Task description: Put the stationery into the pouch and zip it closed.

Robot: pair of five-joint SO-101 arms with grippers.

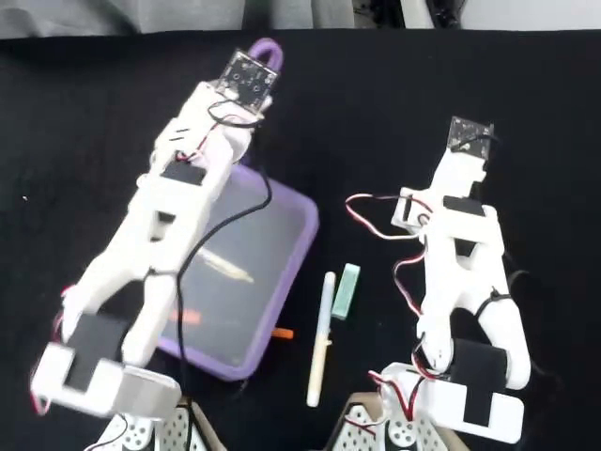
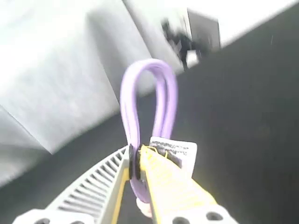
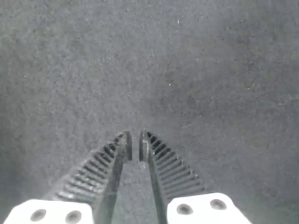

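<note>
A purple-rimmed clear pouch (image 1: 291, 246) is lifted at its far end off the black table under the left arm. Its purple loop (image 2: 148, 88) sticks out at the far end, and my left gripper (image 2: 136, 161) is shut on the loop, beside a small white tag (image 2: 180, 150). From above, that gripper (image 1: 252, 73) sits at the pouch's far corner. A pale pen (image 1: 321, 338) and a mint eraser (image 1: 346, 289) lie on the cloth to the right of the pouch. Inside the pouch I see a pale pen-like item (image 1: 225, 266) and an orange piece (image 1: 189, 317). My right gripper (image 3: 135, 143) hovers shut over bare cloth.
Another orange bit (image 1: 283, 333) pokes out at the pouch's near right edge. Black cloth covers the whole table (image 1: 526, 85). Red and black cables (image 1: 376, 221) hang by the right arm. Both arm bases stand at the near edge.
</note>
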